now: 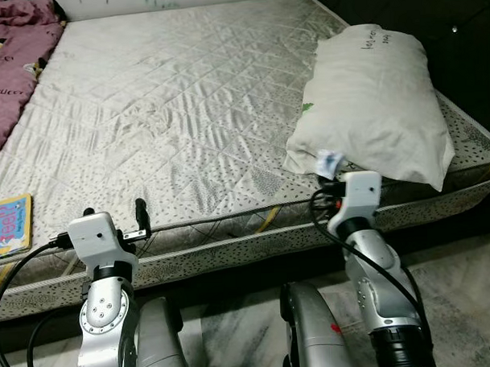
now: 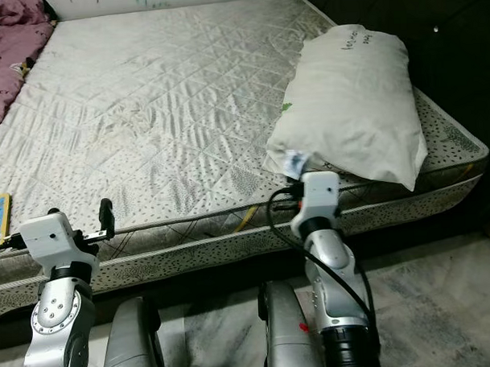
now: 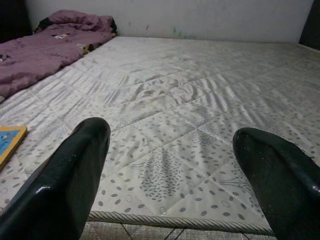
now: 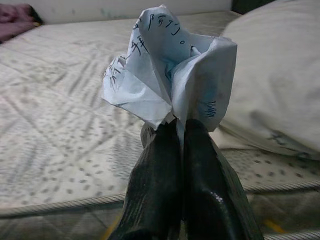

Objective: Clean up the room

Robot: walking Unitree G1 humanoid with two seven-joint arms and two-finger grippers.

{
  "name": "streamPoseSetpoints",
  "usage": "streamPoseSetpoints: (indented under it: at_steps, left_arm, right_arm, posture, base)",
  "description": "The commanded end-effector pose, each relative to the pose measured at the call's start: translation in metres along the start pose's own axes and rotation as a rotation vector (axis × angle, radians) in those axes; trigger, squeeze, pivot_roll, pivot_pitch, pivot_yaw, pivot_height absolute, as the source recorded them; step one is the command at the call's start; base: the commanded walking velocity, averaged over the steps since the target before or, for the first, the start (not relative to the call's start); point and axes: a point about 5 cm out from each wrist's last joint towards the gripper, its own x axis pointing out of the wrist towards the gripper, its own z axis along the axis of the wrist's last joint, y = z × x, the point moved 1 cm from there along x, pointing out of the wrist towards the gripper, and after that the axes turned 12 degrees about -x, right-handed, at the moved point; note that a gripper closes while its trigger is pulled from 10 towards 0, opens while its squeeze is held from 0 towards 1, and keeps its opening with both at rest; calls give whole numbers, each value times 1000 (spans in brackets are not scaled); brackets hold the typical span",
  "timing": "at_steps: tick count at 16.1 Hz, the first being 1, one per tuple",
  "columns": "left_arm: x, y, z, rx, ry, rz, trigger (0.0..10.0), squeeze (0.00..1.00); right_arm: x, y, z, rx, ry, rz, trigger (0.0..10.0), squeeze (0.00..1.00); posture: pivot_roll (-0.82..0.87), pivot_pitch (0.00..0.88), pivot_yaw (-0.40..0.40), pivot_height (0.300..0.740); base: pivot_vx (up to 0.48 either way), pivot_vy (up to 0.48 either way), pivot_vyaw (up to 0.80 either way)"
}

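My right gripper [image 4: 180,131] is shut on a crumpled white paper [image 4: 167,70] with blue writing, held just above the near edge of the mattress [image 1: 178,113], close to the near corner of a white pillow [image 1: 371,98]. The same paper [image 1: 330,163] pokes up above the right wrist in the left eye view. My left gripper [image 3: 172,165] is open with nothing between its black fingers [image 3: 65,185], hovering at the mattress's front edge. A colourful children's book [image 1: 9,225] lies on the mattress at the near left.
A purple blanket [image 1: 11,63] is bunched at the far left of the bed. A dark headboard [image 1: 433,24] runs along the right side. Grey marbled floor [image 1: 466,296] lies in front of the bed.
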Motion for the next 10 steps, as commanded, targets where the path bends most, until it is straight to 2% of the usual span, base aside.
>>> streamPoseSetpoints:
  at_steps: [1, 4, 10]
  left_arm:
    - [1, -3, -1, -2, 5, -24, 10000, 0]
    - [1, -5, 0, -9, 5, -19, 10000, 0]
    - [2, -8, -1, -15, 11, -37, 10000, 0]
  right_arm:
    - [3, 4, 7, 11, -26, 28, 10000, 0]
    - [6, 13, 14, 37, -57, 80, 10000, 0]
    - [8, 15, 14, 52, -59, 97, 10000, 0]
  posture:
    - [-65, 19, 6, 546]
    - [-58, 20, -4, 573]
    - [-62, 24, 0, 643]
  base:
    - [0, 0, 0]
    - [0, 0, 0]
    - [0, 0, 0]
